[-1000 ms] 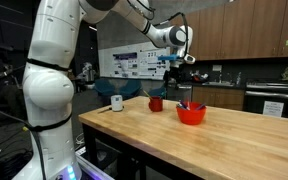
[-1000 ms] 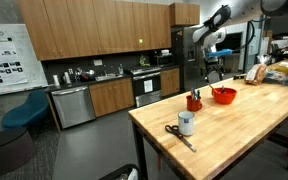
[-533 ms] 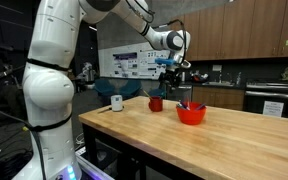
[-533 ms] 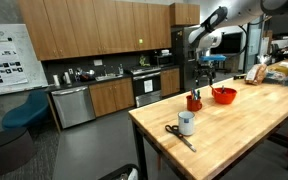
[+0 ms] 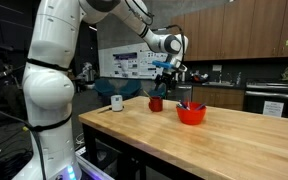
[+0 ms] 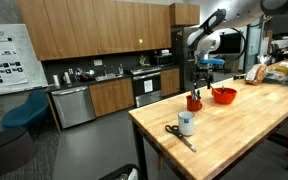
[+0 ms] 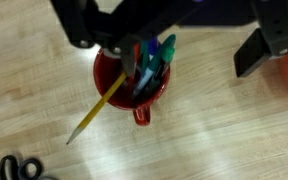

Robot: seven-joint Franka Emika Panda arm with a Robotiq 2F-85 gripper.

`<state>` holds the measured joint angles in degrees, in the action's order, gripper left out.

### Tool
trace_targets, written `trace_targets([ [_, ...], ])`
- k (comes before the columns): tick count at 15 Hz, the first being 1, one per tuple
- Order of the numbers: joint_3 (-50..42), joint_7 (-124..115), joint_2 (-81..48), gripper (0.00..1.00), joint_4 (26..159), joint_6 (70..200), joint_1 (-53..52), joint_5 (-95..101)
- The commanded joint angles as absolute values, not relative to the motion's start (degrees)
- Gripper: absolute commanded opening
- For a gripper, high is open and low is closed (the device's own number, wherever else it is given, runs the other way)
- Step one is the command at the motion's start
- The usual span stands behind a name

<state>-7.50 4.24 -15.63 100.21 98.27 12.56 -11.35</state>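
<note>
Red mug below spread claw, apart.

Wooden cabinets line the wall above a stainless dishwasher. Beside the dishwasher, a blue chair sits on grey floor, beneath a poster.

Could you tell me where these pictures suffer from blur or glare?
Wrist view: the gripper's fingers are dark, out-of-focus shapes, the red mug looks soft, and glare whitens the table. Both exterior views look sharper.
</note>
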Motion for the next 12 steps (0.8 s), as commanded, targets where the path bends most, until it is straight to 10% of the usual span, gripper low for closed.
trace_targets([
  [1, -7.11, 6.29, -14.76, 1.0, 102.02, 99.16, 12.44, -13.45],
  [6, -6.88, 7.9, -14.86, 0.99, 102.7, 100.28, 12.41, -14.59],
  [12, -6.85, 8.23, -15.17, 0.49, 103.7, 105.25, 12.32, -14.65],
])
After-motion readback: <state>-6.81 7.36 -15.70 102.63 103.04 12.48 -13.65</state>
